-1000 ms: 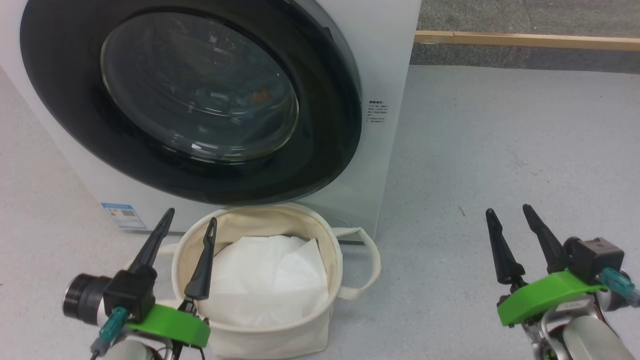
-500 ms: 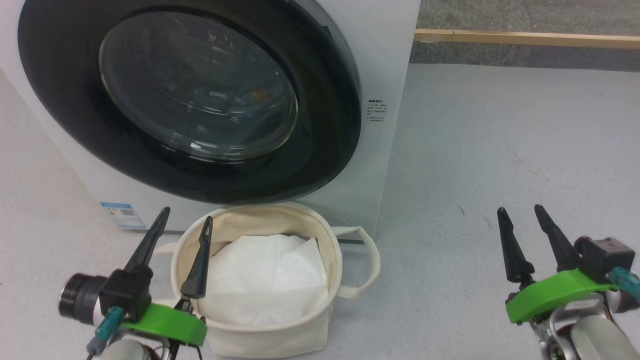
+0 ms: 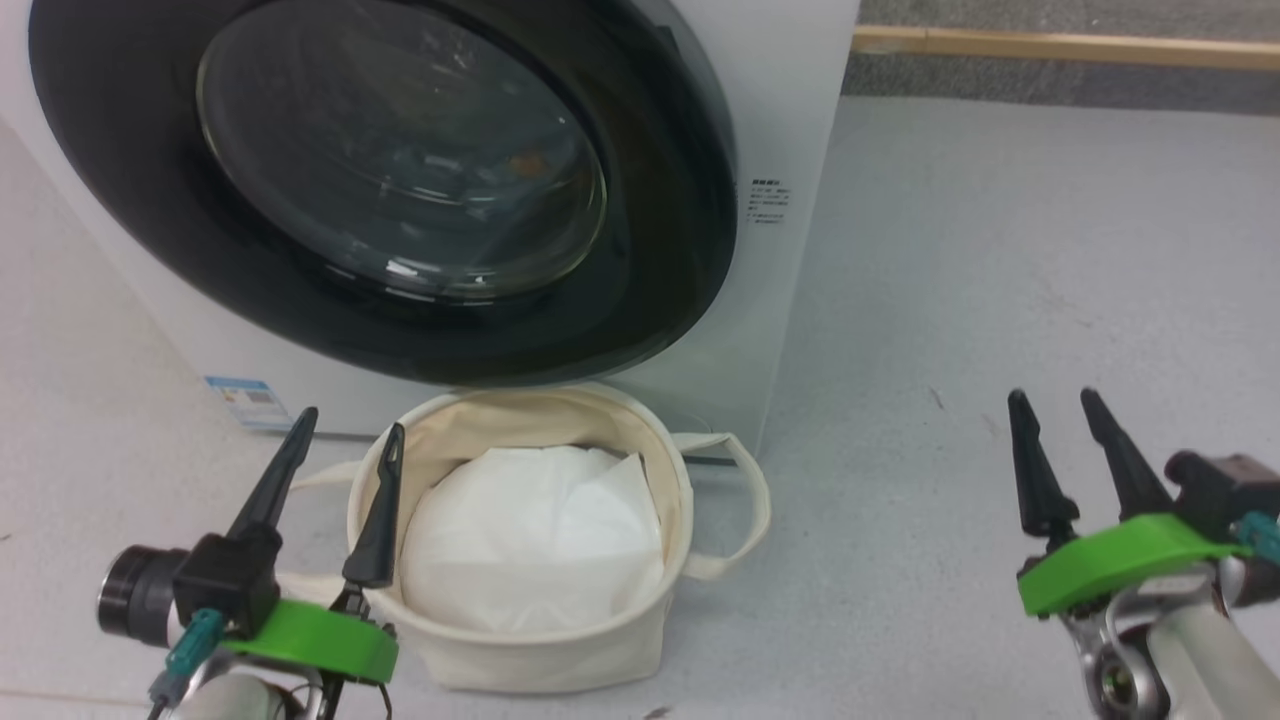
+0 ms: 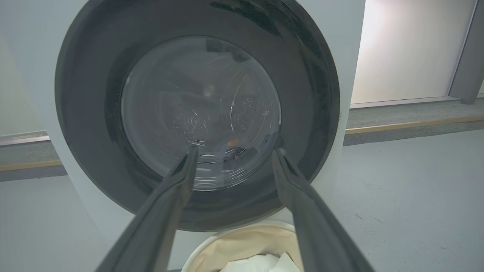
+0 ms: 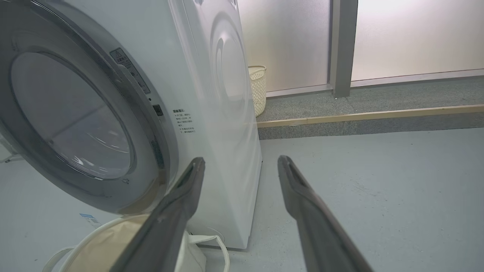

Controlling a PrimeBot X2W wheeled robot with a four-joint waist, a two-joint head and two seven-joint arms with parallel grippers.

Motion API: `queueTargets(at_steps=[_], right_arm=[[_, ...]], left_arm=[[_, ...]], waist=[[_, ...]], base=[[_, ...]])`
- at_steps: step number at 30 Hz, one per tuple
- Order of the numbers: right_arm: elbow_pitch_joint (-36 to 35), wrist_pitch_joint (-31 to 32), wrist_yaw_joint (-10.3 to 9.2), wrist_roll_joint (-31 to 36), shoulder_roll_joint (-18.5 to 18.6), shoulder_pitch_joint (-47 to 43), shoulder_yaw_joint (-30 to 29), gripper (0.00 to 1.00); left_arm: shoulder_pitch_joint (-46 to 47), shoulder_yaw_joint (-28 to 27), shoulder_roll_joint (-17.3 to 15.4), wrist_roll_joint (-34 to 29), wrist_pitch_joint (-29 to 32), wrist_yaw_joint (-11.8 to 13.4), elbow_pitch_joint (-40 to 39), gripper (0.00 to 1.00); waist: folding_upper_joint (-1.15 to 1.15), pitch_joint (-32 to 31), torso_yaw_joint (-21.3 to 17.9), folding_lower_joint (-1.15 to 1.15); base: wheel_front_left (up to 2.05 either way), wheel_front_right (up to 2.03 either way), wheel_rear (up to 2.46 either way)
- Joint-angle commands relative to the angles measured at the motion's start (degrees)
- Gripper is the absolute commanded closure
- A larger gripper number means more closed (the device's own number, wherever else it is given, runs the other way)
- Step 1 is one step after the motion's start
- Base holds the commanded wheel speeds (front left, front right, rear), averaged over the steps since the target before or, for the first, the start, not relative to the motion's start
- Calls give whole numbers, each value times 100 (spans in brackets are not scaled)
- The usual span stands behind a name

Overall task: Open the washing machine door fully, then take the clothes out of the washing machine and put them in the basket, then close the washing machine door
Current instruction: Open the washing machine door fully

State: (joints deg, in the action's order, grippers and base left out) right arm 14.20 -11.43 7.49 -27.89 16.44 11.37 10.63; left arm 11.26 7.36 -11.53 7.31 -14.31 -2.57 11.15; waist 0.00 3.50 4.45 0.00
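Washing machine door (image 3: pixel 400 170) shut, top cropped; clothes (image 3: pixel 520 159) barely discernible.

Support: grey speckled floor (image 3: pixel 1000 250) | On it: white washing machine (image 3: pixel 790 130), standing upright | cream basket (image 3: pixel 540 655), just before the machine's base | Far edge: wooden strip (image 3: pixel 1060 44) along a raised step

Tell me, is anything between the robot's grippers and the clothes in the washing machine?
Yes. The washing machine door covers the opening, between the open left gripper and right gripper and the clothes, barely glimpsed behind its glass.
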Motion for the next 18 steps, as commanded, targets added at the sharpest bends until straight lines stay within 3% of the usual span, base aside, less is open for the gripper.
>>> queueTargets(at_steps=[1, 9, 10, 11, 12, 18], right_arm=[[-140, -89, 0, -56, 51, 287, 44, 0], [4, -183, 0, -359, 92, 602, 57, 0], [21, -193, 0, -468, 86, 650, 53, 24], [42, -202, 0, -551, 103, 696, 55, 80], [69, -208, 0, -607, 131, 745, 64, 99], [140, -205, 0, -1328, 205, 1075, 104, 100]], left_arm=[[308, -278, -87, 44, -69, -2, -212, 0], [393, -389, -52, 58, -69, -48, -256, 0], [406, -400, -44, 56, -69, -54, -260, 0], [415, -410, -35, 54, -69, -61, -263, 0], [423, -423, -28, 52, -69, -68, -264, 0], [481, -477, 1, 9, -69, -101, -274, 0]], waist=[[0, 93, 46, 0], [0, 342, 166, 0], [0, 370, 180, 0], [0, 397, 194, 0], [0, 423, 206, 0], [0, 594, 261, 0]], base=[[0, 0, 0], [0, 0, 0], [0, 0, 0], [0, 0, 0], [0, 0, 0], [0, 0, 0]])
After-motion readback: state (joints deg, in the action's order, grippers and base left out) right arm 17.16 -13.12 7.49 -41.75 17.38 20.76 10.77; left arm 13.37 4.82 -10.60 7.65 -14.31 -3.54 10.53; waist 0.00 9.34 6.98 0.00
